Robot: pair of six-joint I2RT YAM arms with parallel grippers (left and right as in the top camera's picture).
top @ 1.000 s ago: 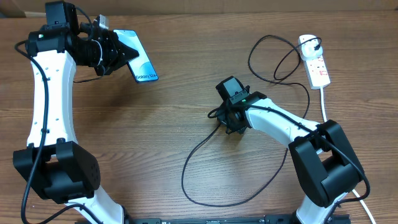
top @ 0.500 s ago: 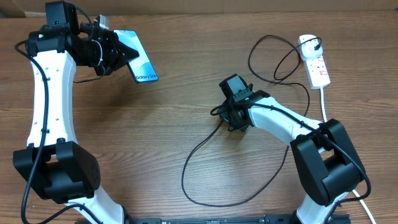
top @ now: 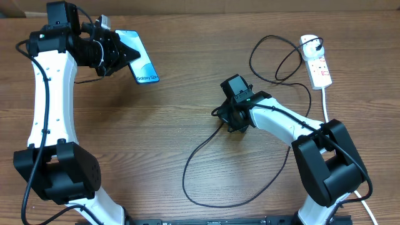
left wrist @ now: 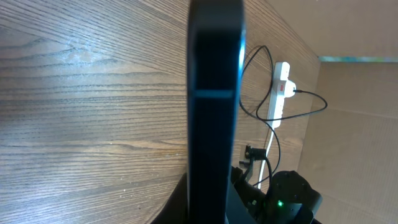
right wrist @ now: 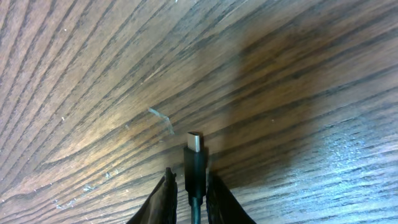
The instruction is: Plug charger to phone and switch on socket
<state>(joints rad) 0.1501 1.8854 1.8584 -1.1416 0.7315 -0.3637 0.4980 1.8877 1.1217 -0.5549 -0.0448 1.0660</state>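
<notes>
My left gripper [top: 117, 55] is shut on the phone [top: 144, 60] and holds it raised at the far left, its blue screen up. In the left wrist view the phone's black edge [left wrist: 214, 93] points at the camera. My right gripper [top: 233, 121] is at the table's middle. Its fingers [right wrist: 188, 183] are closing on the charger's connector tip [right wrist: 195, 155], just above the wood. The black cable [top: 194, 156] loops toward the front and runs back to the black plug [top: 310, 45] in the white socket [top: 317, 65] at the far right. The socket also shows in the left wrist view [left wrist: 281, 81].
The socket's thick white cord [top: 325, 103] runs down the right edge past my right arm's base. More loops of black cable [top: 275, 59] lie left of the socket. A cardboard wall borders the table's back.
My right gripper has shifted slightly right and back with the connector tip. The left arm and the phone have not moved.
</notes>
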